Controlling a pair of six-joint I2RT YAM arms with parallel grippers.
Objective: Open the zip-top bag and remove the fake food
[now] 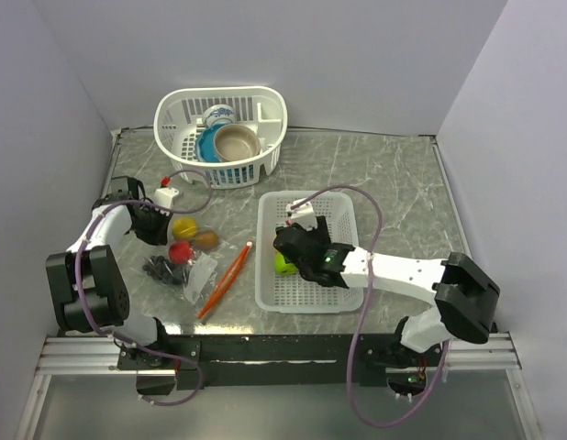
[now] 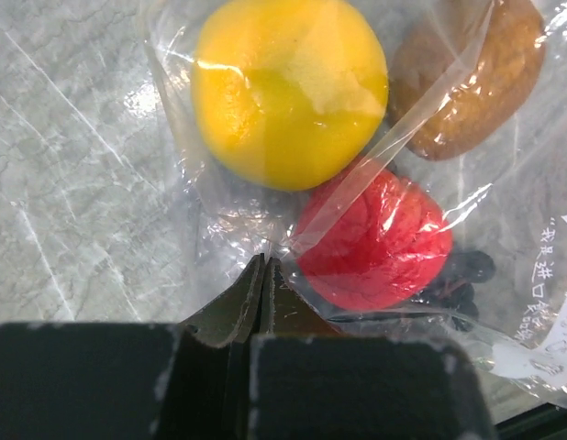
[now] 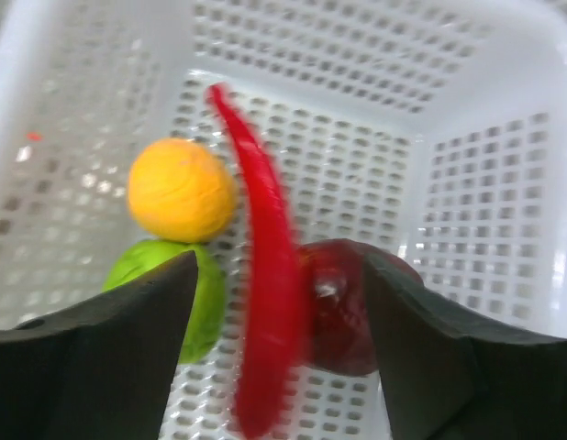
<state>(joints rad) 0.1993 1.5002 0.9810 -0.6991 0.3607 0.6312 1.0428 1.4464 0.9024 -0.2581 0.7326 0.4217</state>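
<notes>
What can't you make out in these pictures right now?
Top view: right gripper hides what lies in the basket except the lime.
Right wrist view: the chili is motion-blurred; the apple sits partly behind it.
Left wrist view: grapes mostly behind the red fruit; the frame cuts off the bag.

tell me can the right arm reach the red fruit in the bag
Probably yes: the right gripper is open above the white basket, and nothing stands between that and the bag. The red fruit lies under plastic, though, so it must enter by the mouth.

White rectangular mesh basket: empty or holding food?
Holding food: an orange plastic fruit, green lime, red chili and dark red fruit are inside the basket.
</notes>
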